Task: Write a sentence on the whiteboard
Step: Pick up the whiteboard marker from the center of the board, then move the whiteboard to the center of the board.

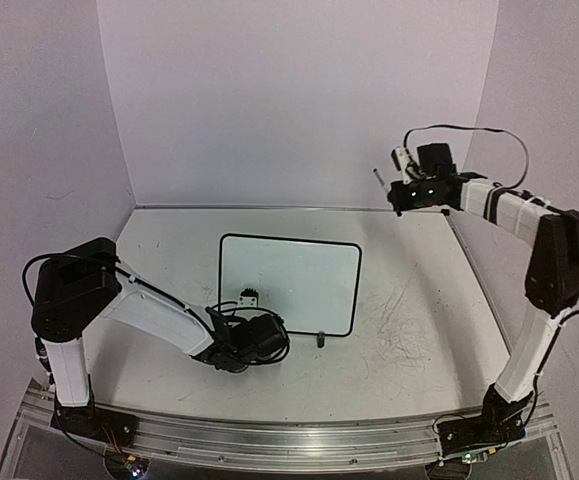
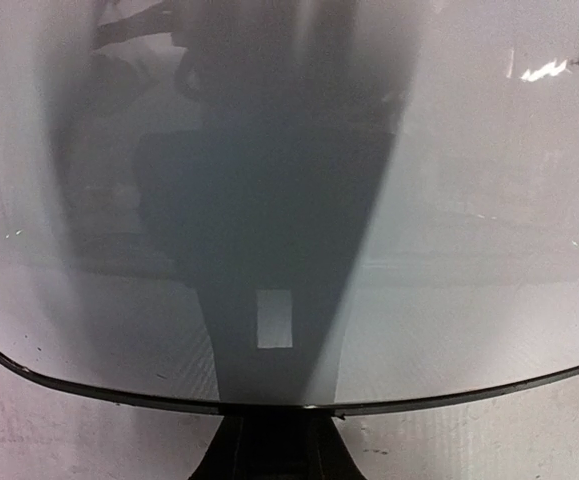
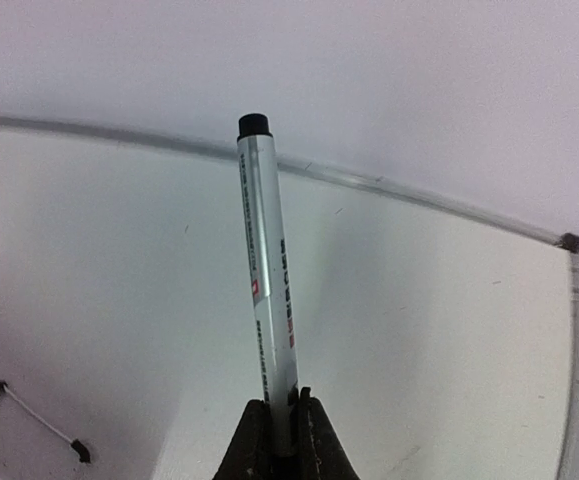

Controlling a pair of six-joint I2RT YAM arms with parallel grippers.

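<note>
Two arms flank a white table (image 1: 409,340). Near its middle sits the whiteboard (image 1: 289,280), its near edge clamped by the left pincer (image 2: 274,432). The right pincer (image 3: 281,405), raised at the back right, is closed on a silver marker (image 3: 267,270).

One whiteboard (image 1: 299,275) and one table (image 1: 419,350) under it. One marker (image 3: 269,290). Two robot arms, a left arm (image 1: 159,315) and a right arm (image 1: 554,265). Two grippers, one on each arm: the left gripper (image 2: 274,445) and the right gripper (image 3: 279,430). One small black piece (image 1: 320,340) at the whiteboard's near edge. Three pale walls (image 1: 299,100) around the table, and one metal rail (image 1: 299,440) along its near edge
</note>
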